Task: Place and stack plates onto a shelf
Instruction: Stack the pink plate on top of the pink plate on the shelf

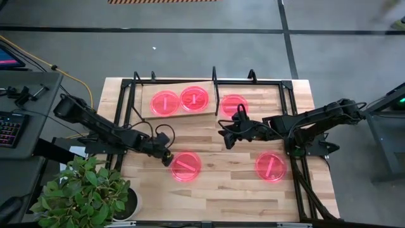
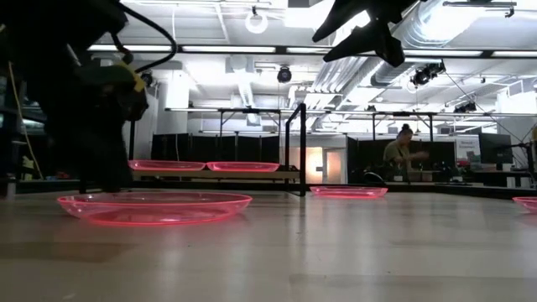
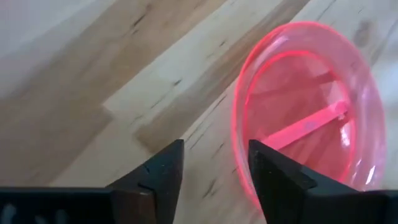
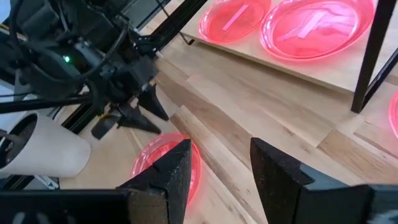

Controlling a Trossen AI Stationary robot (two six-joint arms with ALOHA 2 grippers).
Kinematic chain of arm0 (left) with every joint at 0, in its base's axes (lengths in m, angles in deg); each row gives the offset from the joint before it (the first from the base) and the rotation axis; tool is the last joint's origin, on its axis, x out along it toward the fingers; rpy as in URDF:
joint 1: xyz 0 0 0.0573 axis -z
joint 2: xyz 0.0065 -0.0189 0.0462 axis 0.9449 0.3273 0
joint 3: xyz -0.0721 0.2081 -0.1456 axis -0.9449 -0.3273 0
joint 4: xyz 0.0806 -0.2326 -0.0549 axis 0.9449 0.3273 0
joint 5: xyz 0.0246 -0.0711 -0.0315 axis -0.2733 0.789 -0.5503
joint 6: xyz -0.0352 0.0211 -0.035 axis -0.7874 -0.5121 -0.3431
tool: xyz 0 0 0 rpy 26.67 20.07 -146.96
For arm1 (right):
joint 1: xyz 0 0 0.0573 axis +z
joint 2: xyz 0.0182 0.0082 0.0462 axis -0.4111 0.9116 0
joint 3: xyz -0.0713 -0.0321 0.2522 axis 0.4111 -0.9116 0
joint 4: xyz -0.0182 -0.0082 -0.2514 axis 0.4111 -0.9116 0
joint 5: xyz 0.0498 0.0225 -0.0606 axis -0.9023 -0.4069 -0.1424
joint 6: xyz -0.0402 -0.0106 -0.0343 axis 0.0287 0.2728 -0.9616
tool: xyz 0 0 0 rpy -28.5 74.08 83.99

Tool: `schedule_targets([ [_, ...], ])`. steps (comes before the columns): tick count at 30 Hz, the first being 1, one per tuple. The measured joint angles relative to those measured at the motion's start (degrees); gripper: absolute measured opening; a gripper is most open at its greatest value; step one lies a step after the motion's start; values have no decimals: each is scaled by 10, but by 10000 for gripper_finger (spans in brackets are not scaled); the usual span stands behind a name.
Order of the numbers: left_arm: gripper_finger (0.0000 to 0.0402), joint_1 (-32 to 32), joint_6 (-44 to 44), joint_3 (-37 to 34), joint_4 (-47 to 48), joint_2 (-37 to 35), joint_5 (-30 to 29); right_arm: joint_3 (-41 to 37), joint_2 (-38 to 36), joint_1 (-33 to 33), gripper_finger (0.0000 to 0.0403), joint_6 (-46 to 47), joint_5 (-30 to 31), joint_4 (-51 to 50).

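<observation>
A pink plate and a stack of pink plates (image 1: pixel 164 102) (image 1: pixel 194 98) lie side by side on the shelf board (image 1: pixel 180 114) inside the black frame. Another plate (image 1: pixel 233 104) lies flat on the tabletop right of the frame's middle post. Two more rest flat on the table nearer the front (image 1: pixel 186 166) (image 1: pixel 271 166). My left gripper (image 1: pixel 168 158) is open and low, at the left rim of the near plate (image 3: pixel 305 112). My right gripper (image 1: pixel 226 138) is open and raised above the table's middle, touching nothing. My left gripper has one finger (image 3: pixel 273 180) standing at the near plate's left rim (image 3: pixel 239 124), coming at it low from the table's left. Whether that finger touches the rim I cannot tell. The plate lies flat on the table.
The black frame's posts (image 1: pixel 215 82) stand around the shelf. A potted plant (image 1: pixel 88 190) sits at the table's near left corner, and a keyboard (image 1: pixel 9 126) lies off to the left. A person (image 2: pixel 403 155) is in the room behind. Bare wood (image 1: pixel 228 183) shows between the two front plates.
</observation>
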Motion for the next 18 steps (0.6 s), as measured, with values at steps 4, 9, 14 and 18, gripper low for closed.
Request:
schedule_targets([
  [4,185,0,-5,0,-58,29,9,0,0,0,146,1,15,0],
  [9,186,0,-23,2,-65,55,8,0,0,0,146,1,15,0],
  [14,186,0,-22,1,-91,62,17,0,0,0,146,1,15,4],
  [18,186,2,-18,1,-146,62,58,0,0,0,146,1,15,4],
])
